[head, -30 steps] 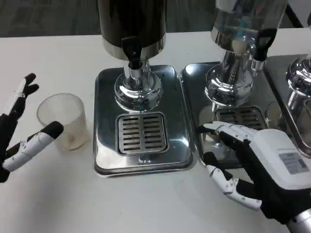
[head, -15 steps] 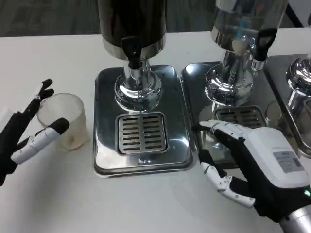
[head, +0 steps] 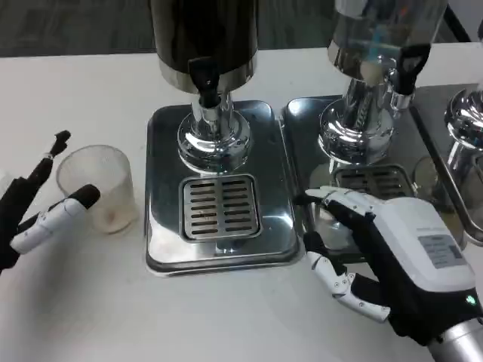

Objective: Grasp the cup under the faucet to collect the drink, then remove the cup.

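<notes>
Standing on the white tabletop (head: 90,302) toward its left edge: one clear plastic cup (head: 98,188), upright, pale residue at the bottom, just left of the left drip tray and not under any faucet.

Left hand (head: 34,207): at the left edge of the tabletop, fingers apart, holding nothing. One white finger with a black tip (head: 64,211) lies across the front of the cup; one black finger (head: 45,166) reaches toward the cup's rear rim. Whether either touches the cup cannot be told.

Left drip tray (head: 162,188): polished steel, slotted grate (head: 220,207) in its middle, nothing on the grate.

Dark dispenser (head: 205,38): stands at the rear of the left drip tray on a chrome base, black faucet (head: 204,79) facing forward above the grate.

Right drip tray (head: 302,143): steel, just beside the left one, its grate partly covered by the right hand.

Clear dispenser (head: 377,38): stands at the rear of the right drip tray, black tap handle (head: 407,68) on its right side.

Right hand (head: 385,253): white back up, fingers spread over the front left part of the right drip tray, holding nothing; thumb (head: 339,283) over the tabletop before the tray.

Third chrome base (head: 464,121): at the far right edge.
</notes>
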